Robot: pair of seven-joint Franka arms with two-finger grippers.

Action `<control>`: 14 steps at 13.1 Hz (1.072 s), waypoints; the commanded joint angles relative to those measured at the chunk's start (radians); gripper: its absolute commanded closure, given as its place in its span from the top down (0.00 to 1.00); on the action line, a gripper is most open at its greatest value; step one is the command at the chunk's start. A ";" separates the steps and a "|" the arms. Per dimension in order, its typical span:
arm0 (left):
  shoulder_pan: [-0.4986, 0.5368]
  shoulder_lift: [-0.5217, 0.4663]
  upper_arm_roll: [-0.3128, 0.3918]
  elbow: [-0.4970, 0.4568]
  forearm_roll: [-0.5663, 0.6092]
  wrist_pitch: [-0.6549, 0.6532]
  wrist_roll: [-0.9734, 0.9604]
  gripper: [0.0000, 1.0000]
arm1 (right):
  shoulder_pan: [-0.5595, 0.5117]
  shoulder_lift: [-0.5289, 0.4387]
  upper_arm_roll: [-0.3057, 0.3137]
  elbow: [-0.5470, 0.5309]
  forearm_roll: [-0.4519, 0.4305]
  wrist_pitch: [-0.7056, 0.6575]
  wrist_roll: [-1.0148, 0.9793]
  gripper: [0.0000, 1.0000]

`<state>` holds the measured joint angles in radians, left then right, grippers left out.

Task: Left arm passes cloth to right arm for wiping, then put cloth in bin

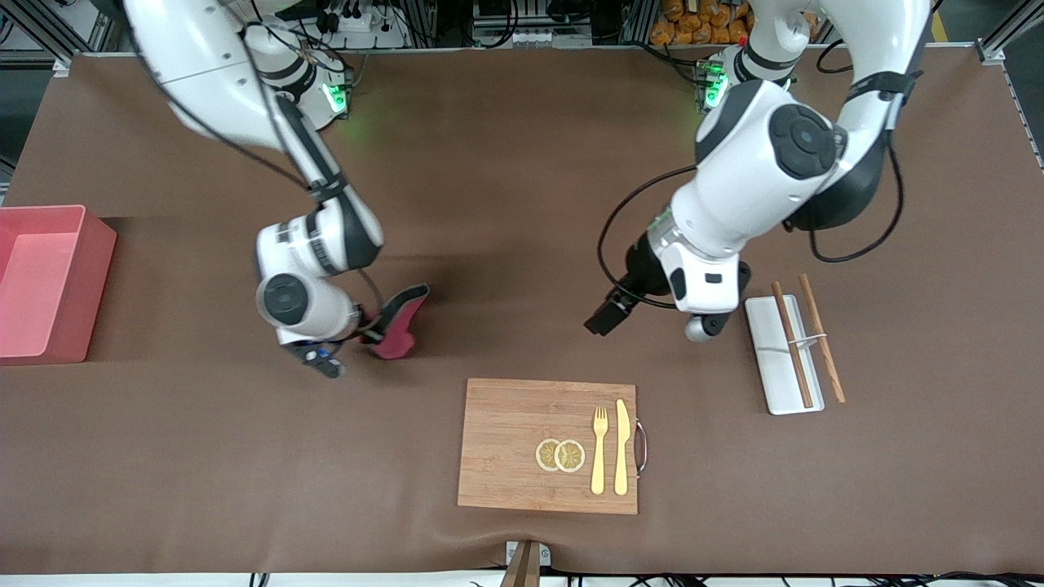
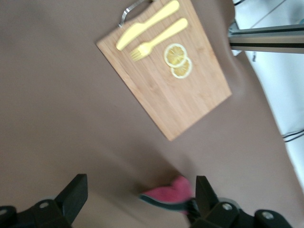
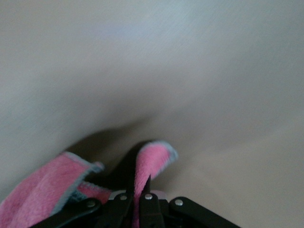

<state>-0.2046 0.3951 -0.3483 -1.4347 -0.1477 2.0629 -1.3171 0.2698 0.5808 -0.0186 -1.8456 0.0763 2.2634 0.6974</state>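
The cloth (image 1: 397,324) is being pinched by the right gripper (image 1: 369,333), well apart from the bin (image 1: 49,281). The left gripper (image 2: 137,195) is being held wide open, nothing gripped, beside the white tray (image 1: 775,359) carrying chopsticks (image 1: 807,338).

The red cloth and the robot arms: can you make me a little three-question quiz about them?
1. True or false: the right gripper is shut on the cloth.
2. What lies on the cutting board? A) fork, knife, two lemon slices B) chopsticks C) the cloth
3. Fill in: the left gripper is ____ and holds nothing.

Key: 1 true; 2 A; 3 open. The bin sits at the right arm's end of the table.
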 commanded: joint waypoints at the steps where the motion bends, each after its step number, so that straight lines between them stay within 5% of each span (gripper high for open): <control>1: 0.083 -0.051 -0.005 -0.012 0.020 -0.117 0.158 1.00 | -0.159 -0.035 0.009 -0.024 -0.051 -0.004 -0.264 0.00; 4: 0.169 -0.096 -0.005 -0.012 0.020 -0.252 0.335 1.00 | -0.297 -0.038 -0.018 0.006 -0.248 -0.005 -0.462 0.00; 9: 0.275 -0.177 -0.005 -0.016 0.107 -0.385 0.574 1.00 | -0.538 -0.029 -0.018 0.126 -0.393 0.004 -0.937 0.00; 14: 0.321 -0.260 0.020 -0.027 0.123 -0.455 0.763 1.00 | -0.445 0.022 -0.015 0.138 -0.411 -0.004 -0.785 0.00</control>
<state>0.1104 0.1927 -0.3435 -1.4347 -0.0492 1.6308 -0.6416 -0.2339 0.5714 -0.0383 -1.7085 -0.3078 2.2692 -0.2047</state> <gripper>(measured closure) 0.000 0.978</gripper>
